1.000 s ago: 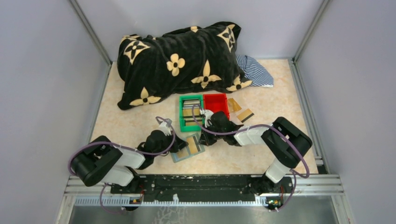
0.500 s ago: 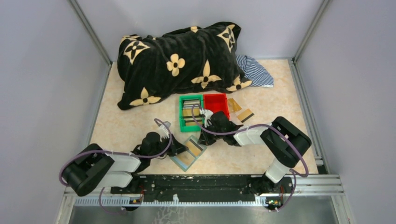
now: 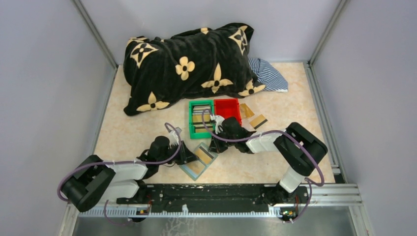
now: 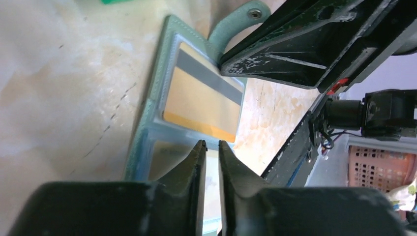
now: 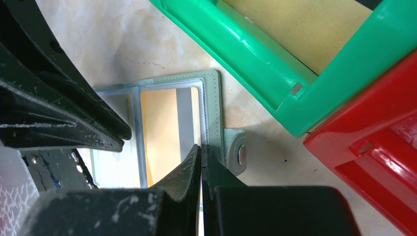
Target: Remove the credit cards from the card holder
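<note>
Tabletop (image 3: pixel 128 132), marbled beige, between pale walls (image 3: pixel 44 88)

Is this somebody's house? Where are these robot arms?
Probably a robot lab booth, not a house. Plain grey walls box in one small table, and the left arm and right arm are bolted to a metal rail.

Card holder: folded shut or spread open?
Spread open: the card holder lies flat, inside facing up, a gold card visible behind clear plastic, closure tab unfastened.
</note>
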